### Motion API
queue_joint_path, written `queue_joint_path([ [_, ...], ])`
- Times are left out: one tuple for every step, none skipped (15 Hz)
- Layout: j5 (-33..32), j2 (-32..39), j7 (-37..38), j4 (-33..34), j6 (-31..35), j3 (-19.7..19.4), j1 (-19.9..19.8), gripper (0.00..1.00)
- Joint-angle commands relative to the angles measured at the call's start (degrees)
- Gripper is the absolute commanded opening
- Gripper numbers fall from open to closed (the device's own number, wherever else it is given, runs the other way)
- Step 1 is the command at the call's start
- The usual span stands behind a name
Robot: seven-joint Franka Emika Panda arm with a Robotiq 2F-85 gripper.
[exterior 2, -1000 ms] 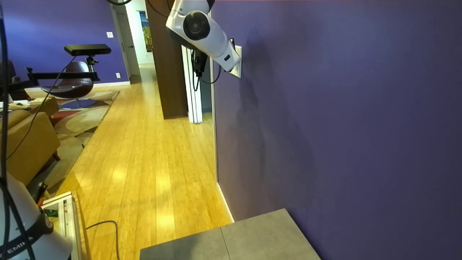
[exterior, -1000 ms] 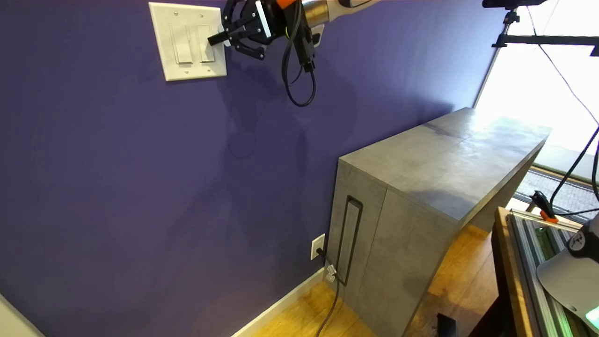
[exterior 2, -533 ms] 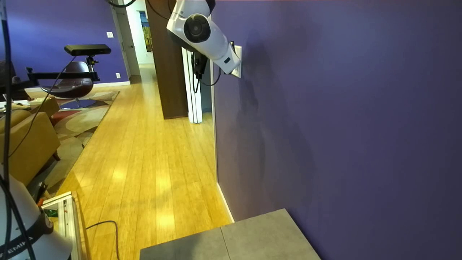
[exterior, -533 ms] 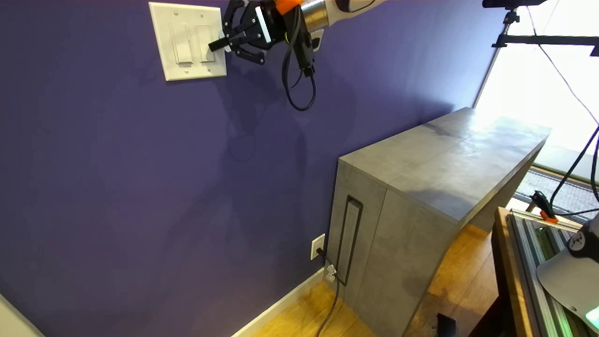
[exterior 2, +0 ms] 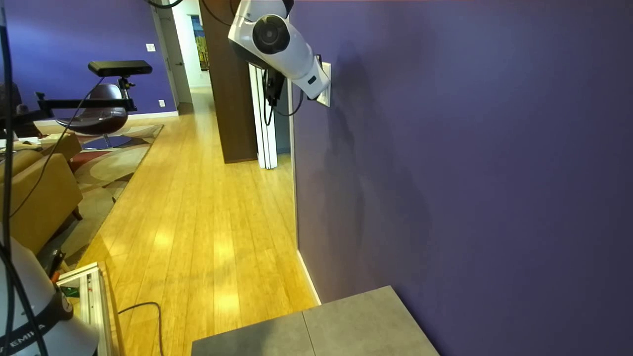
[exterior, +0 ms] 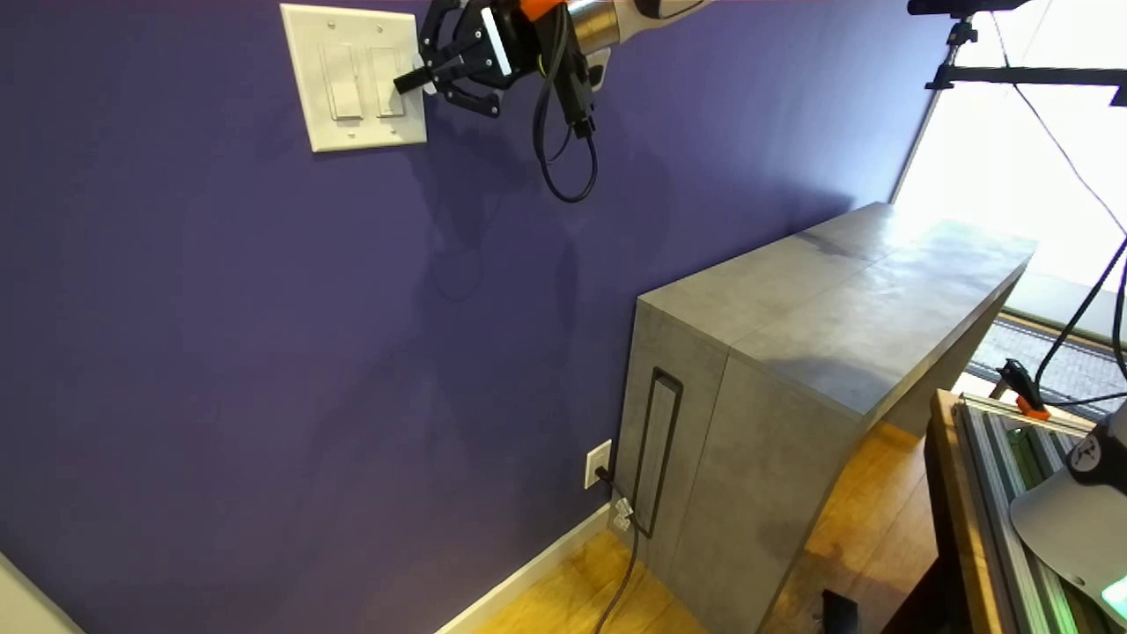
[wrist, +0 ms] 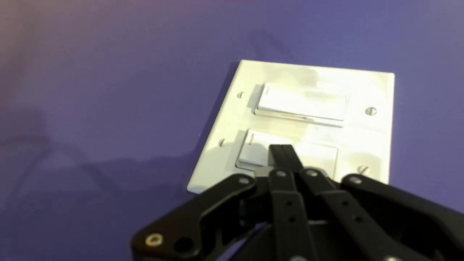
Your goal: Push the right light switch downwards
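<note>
I could skid the closed hand [wrist: 281, 148] off the right light switch [wrist: 316, 156] by pressing too obliquely.

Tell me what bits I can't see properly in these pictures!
- Right light switch: partly covered by the gripper in the wrist view.
- Whether they touch: fingertips hide the spot in the wrist view.
- Switch plate: partly behind the arm in an exterior view.
- Black thing: cut off by the bottom edge in an exterior view.
</note>
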Motion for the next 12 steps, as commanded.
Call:
queue_joint_path([
  [-11.00,-5.23,10.83,-4.38,-1.24,-1.24,0.09,0.00],
  [-14.44,-6.28,13.40,-5.15,-1.44,-1.47,-0.02,0.00],
  [-17.71,-7.85,15.85,-6.30,-2.51,-1.67,-0.23,0.00],
  [-21.85,-9.27,18.65,-7.69,-4.03,-1.88,-0.34,0.00],
  [-27.21,-11.01,21.98,-10.09,-6.64,-2.62,0.17,0.01],
  [-31.25,-12.37,24.13,-11.34,-9.90,-2.31,-0.59,0.27],
  [-35.72,-13.72,27.32,-11.98,-13.01,-2.49,-0.74,0.27],
  [-40.04,-15.11,30.20,-12.07,-17.20,-2.72,-1.10,0.33],
  [-43.92,-15.94,32.44,-11.90,-21.05,-2.89,-1.49,0.39],
  [-48.70,-16.61,34.99,-11.93,-23.97,-2.99,-1.93,0.45],
  [-52.41,-17.25,36.93,-11.10,-28.23,-3.21,-2.39,0.53],
  [-57.40,-17.96,39.62,-10.86,-30.69,-3.22,-2.88,0.59],
])
